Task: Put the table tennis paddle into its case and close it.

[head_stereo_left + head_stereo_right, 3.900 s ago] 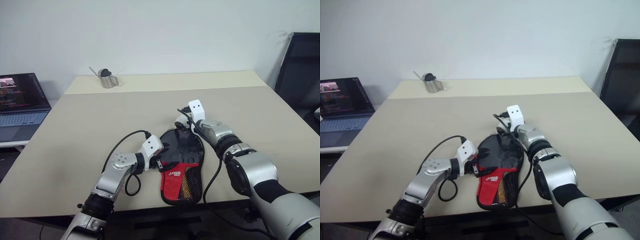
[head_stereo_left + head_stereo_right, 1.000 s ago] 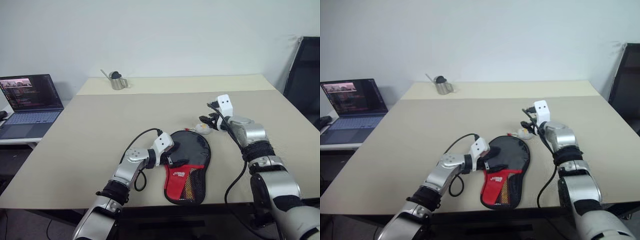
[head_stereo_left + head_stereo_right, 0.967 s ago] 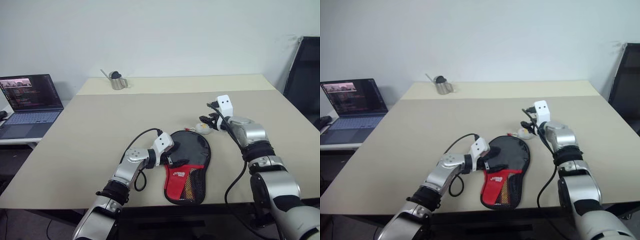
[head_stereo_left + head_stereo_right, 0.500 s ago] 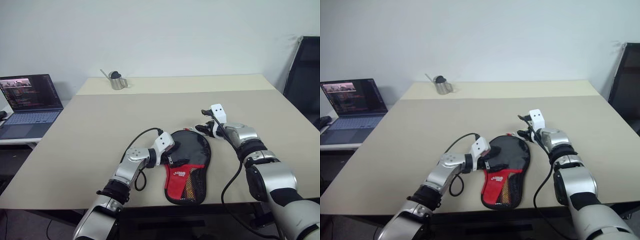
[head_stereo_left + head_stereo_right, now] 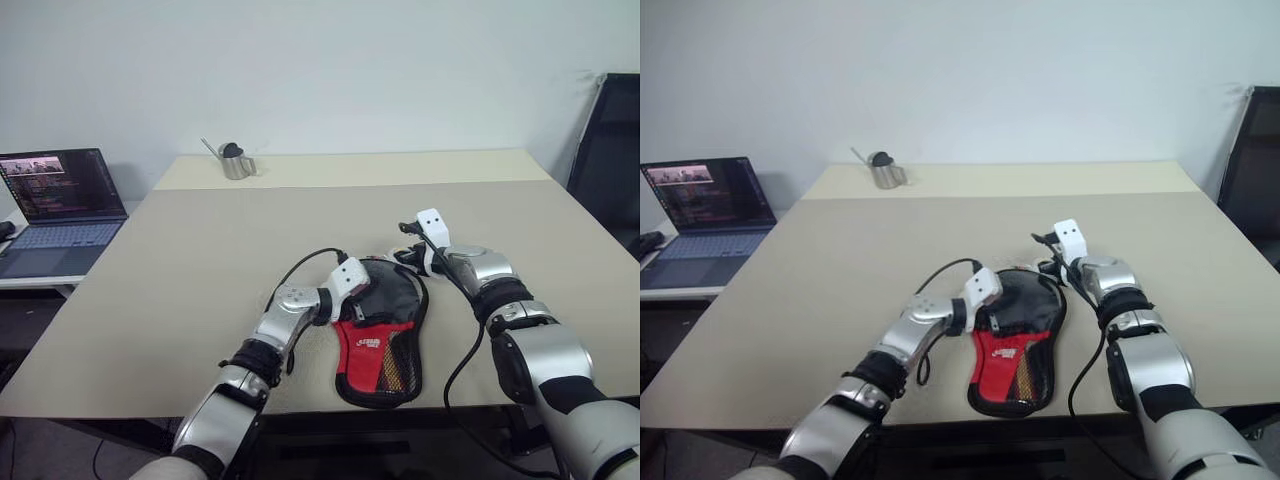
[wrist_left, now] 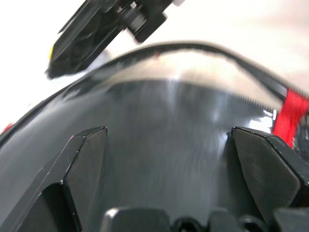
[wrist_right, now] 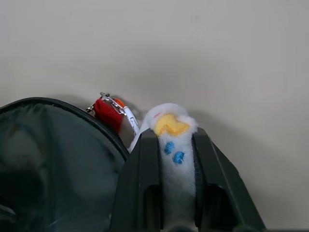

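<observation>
The black and red case (image 5: pixel 380 352) lies flat near the table's front edge, its round end pointing away from me. The table tennis paddle is hidden. My left gripper (image 5: pixel 362 303) rests open on the case's black round part (image 6: pixel 169 121), its fingers (image 6: pixel 82 159) spread wide over the fabric. My right gripper (image 5: pixel 406 258) sits at the case's far rim, shut on the small white plush charm (image 7: pixel 169 123) with a yellow beak. The charm hangs from a red zip pull (image 7: pixel 106 108) at the rim.
A small metal watering can (image 5: pixel 235 160) stands at the table's far left. An open laptop (image 5: pixel 55 195) sits on a lower surface to the left. A black chair (image 5: pixel 610 140) stands beyond the table's right side.
My right gripper moved left to the case's rim and shut on the plush charm. My left arm slid right onto the case, and the case shifted slightly right.
</observation>
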You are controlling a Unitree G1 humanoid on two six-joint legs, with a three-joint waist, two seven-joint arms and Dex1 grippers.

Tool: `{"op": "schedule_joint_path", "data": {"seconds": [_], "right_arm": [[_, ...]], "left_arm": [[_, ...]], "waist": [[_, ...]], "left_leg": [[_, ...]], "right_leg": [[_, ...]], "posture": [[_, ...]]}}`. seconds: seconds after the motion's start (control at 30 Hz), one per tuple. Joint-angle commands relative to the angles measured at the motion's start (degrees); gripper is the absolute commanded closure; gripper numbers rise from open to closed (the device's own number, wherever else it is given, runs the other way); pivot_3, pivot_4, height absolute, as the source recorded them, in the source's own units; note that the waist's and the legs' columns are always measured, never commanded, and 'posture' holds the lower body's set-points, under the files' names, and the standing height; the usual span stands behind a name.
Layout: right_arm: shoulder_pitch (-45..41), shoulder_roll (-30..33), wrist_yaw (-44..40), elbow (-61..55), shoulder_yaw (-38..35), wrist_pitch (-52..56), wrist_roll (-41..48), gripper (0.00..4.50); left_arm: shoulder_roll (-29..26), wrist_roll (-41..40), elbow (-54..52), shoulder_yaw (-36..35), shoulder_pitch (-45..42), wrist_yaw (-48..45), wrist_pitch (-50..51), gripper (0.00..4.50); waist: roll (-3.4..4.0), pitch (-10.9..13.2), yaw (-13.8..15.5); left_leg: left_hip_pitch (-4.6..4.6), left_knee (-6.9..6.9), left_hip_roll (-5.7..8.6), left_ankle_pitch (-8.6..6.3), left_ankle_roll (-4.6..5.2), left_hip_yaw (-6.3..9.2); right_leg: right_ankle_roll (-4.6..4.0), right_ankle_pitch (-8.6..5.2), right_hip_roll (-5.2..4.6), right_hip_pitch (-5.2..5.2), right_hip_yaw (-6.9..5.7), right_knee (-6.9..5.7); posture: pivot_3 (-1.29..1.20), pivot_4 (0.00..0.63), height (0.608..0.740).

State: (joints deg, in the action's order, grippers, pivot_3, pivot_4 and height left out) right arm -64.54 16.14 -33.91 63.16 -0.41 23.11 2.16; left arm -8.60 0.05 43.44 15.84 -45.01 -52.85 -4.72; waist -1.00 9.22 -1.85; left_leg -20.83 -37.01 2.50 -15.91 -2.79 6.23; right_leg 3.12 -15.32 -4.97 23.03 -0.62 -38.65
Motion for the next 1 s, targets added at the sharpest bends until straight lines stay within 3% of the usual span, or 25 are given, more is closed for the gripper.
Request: {"op": "schedule_joint_path", "data": {"seconds": [0.03,0.5,0.8,1.0], "right_arm": [[0.29,0.3,-0.81,-3.33,0.22,1.35,-0.04,4.17],[3.0,0.35,-0.99,-10.91,0.37,6.36,0.2,4.17],[5.35,2.15,-1.0,-12.79,0.4,7.78,-0.21,4.17],[9.84,6.13,-2.52,-20.8,0.02,12.93,0.51,4.17]], "left_arm": [[-1.16,3.08,2.53,2.47,2.45,-1.47,0.33,0.0],[-7.8,0.71,-6.89,2.68,8.55,-8.95,5.98,0.0],[-4.92,2.17,1.06,3.16,5.75,-7.01,4.42,0.0],[-2.81,2.56,4.19,3.09,4.43,-5.79,3.71,0.0]], "waist": [[0.0,0.0,-0.16],[0.03,-0.02,-1.45],[0.04,-0.16,-1.15],[0.06,-0.19,0.14]], "left_leg": [[0.0,0.02,-0.02,0.0,-0.01,-0.02],[0.03,0.05,-0.07,-0.01,0.0,0.0],[0.06,0.0,-0.05,-0.01,0.01,-0.01],[0.29,-0.01,-0.02,-0.02,0.02,0.09]], "right_leg": [[0.0,0.0,0.01,0.04,0.02,0.0],[-0.01,0.0,0.07,0.07,0.08,-0.01],[0.0,0.0,0.06,-0.01,0.06,-0.04],[0.01,-0.01,0.03,-0.42,-0.07,0.12]], "posture": [[0.0,0.15,0.74],[0.0,0.15,0.74],[0.0,0.15,0.74],[0.0,0.15,0.74]]}}
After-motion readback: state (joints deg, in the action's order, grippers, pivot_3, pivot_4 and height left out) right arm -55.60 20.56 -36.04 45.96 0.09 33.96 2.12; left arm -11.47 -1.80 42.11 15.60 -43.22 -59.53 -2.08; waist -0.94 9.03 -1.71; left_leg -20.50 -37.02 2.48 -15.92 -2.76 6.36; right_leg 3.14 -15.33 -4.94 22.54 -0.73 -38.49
